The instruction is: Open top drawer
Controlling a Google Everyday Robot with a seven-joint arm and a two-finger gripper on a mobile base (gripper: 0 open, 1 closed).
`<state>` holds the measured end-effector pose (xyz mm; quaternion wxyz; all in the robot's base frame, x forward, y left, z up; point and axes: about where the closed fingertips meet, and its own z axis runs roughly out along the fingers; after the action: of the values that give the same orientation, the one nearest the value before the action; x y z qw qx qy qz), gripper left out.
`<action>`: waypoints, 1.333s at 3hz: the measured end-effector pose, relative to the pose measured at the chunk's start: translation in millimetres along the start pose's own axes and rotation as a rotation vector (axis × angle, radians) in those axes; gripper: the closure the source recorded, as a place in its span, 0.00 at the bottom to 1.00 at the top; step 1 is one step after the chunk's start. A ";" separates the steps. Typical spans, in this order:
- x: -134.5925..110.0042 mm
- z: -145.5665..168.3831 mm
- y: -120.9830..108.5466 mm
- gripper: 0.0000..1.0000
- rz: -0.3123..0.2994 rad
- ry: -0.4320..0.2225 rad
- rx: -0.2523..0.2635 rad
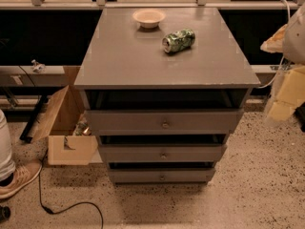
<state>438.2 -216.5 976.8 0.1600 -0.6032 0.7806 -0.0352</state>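
Nearest, low and left of the top drawer [143,120]: a shoe [19,177] and a black cable [71,206] on speckled floor [248,194]; straight beneath the top drawer, middle drawer and then bottom drawer, both shallower, each with its own small knob; left of the top drawer, an open cardboard box [62,128].

Top drawer directly under the worktop [124,61], long axis running left to right, flat front facing the camera, brass knob [165,124] at its centre, dark gap along its upper edge; seemingly not yet drawn out.

Right of the top drawer and a little higher, off the worktop's right corner: gripper [285,97], pale, partly cut by the frame edge, well apart from the knob; fully open.

Coming move, by judgement: leftward and slightly down to the knob, then a straight pull toward the camera, across the long axis.

Above and beyond the top drawer, on the worktop: a green can [178,40] lying on its side; farther back, a bowl [149,17].
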 end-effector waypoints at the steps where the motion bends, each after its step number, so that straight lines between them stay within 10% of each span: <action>1: 0.0 0.1 0.0 0.00 0.000 0.000 0.000; 4: 0.1 158.1 31.2 0.00 -0.020 -0.201 -0.132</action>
<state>455.4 -186.3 819.4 0.1969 -0.6206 0.7552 0.0754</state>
